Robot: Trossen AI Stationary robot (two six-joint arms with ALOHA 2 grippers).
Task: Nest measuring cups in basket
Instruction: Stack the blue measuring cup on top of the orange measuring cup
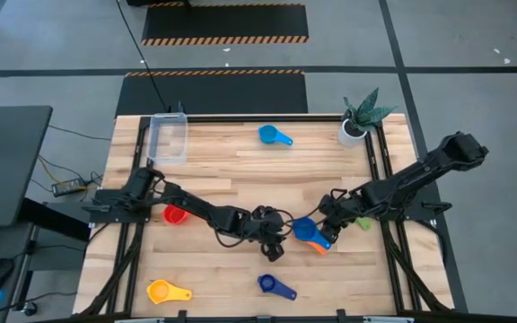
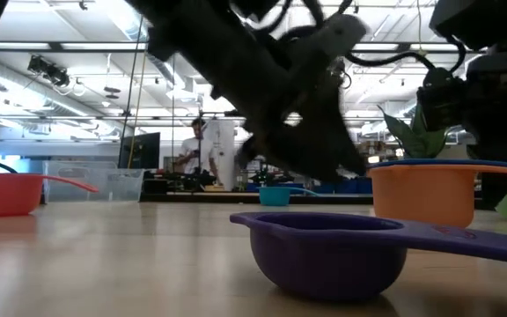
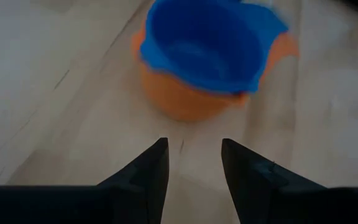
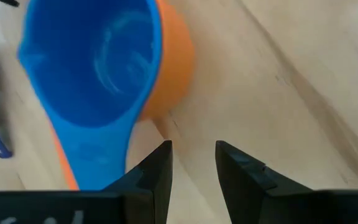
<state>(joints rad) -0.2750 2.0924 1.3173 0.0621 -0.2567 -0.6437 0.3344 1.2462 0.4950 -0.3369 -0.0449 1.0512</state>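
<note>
A blue cup (image 1: 305,230) sits nested inside an orange cup (image 1: 319,242) near the table's middle; the pair also shows in the left wrist view (image 3: 207,46) and the right wrist view (image 4: 98,68). My left gripper (image 3: 194,144) is open, just left of the pair (image 1: 281,235). My right gripper (image 4: 193,146) is open too, just right of it (image 1: 324,218). Neither touches a cup. The clear basket (image 1: 169,137) stands at the far left. Loose on the table lie a red cup (image 1: 176,214), a yellow cup (image 1: 167,292), a dark blue cup (image 1: 275,285) and a light blue cup (image 1: 274,135).
A green cup (image 1: 363,222) lies partly under my right arm. A white pot with a green plant (image 1: 359,121) stands at the far right corner. In the low view the dark blue cup (image 2: 333,251) lies nearest, the orange cup (image 2: 425,189) behind it. A person stands far back in the room.
</note>
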